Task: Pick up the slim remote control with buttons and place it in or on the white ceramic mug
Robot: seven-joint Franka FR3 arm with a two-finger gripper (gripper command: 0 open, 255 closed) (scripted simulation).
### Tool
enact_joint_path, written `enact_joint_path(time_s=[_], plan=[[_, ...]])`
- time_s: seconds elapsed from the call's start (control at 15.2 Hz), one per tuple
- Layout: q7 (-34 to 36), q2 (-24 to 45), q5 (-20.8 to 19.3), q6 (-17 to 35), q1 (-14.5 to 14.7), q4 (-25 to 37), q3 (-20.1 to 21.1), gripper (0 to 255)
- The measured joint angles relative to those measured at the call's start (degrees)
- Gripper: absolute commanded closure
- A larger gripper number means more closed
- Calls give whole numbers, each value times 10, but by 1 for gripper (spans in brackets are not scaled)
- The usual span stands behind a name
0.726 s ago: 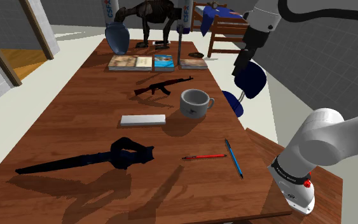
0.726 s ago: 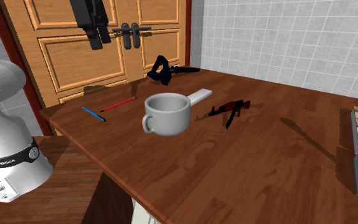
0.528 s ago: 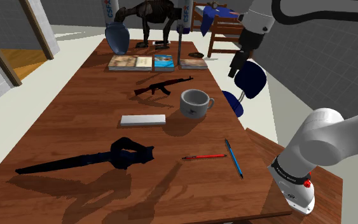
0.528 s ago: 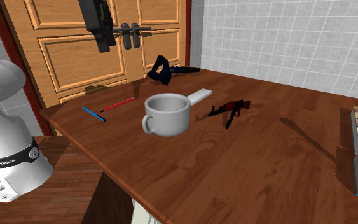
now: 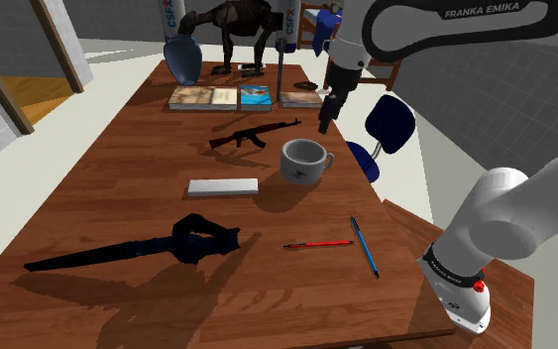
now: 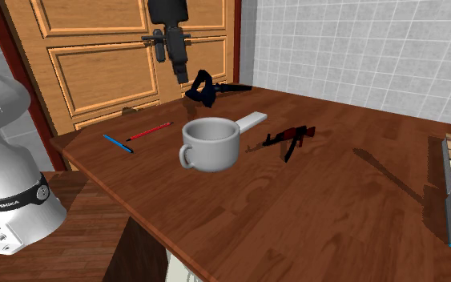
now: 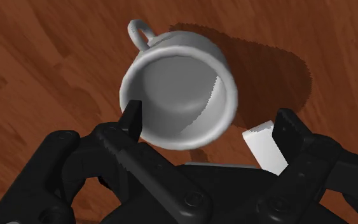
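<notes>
I had the gripper hanging above the table with its fingers well apart and nothing between them. In the shoulder view it hovered over the far side of the mug, and through the wrist camera I looked almost straight down into the mug's pale grey bowl.

The remote lay flat on the wood, near the mug but apart from it, on the shoulder view's left of it. It was drawn as a plain whitish slab; I could make out no buttons. In the wrist view one end of it showed just beside one finger.

I judged it a stiff, light thing that would not bend or crush under the fingers. Being thin and flush with the table, it left little edge to catch, so the fingertips would need to come right down to the wood. I would take it across its narrow width, near the middle of its length, so it hung level and did not swing. Its smooth long sides looked likely to slip under a weak squeeze. It also looked longer than the mug is deep, so I expected it to stand leaning against the rim.
</notes>
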Motion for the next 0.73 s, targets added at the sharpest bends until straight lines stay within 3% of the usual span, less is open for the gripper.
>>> enact_joint_path(time_s=[0.73], plan=[[-13, 224, -15, 84, 38, 119, 48, 0]])
